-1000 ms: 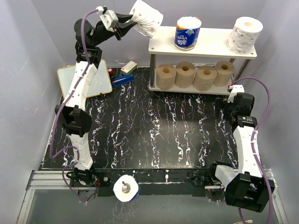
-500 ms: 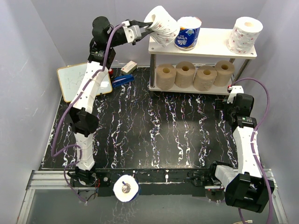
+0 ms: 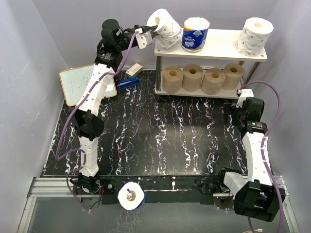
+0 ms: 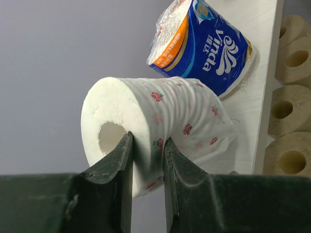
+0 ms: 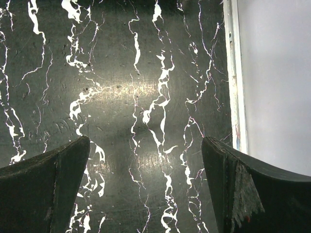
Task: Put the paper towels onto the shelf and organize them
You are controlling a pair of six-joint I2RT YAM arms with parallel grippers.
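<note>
We are clenching our left gripper (image 4: 147, 144) on the wall of a flowered roll (image 4: 170, 116), one finger inside its core, and are holding it tilted at the left end of the shelf's (image 3: 221, 42) top board, just beside the blue roll (image 3: 195, 34). Our right gripper (image 5: 146, 160) is hanging spread wide and empty over the table (image 5: 146, 73), near the shelf's right legs. Four brown rolls (image 3: 201, 77) are sitting in a row on the lower board, and a white roll (image 3: 253, 34) is standing at the top board's right end.

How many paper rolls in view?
8. Four tan rolls on the lower tier; blue roll and white roll on the top board; flowered roll in left jaws; spare roll by the near rail.
</note>
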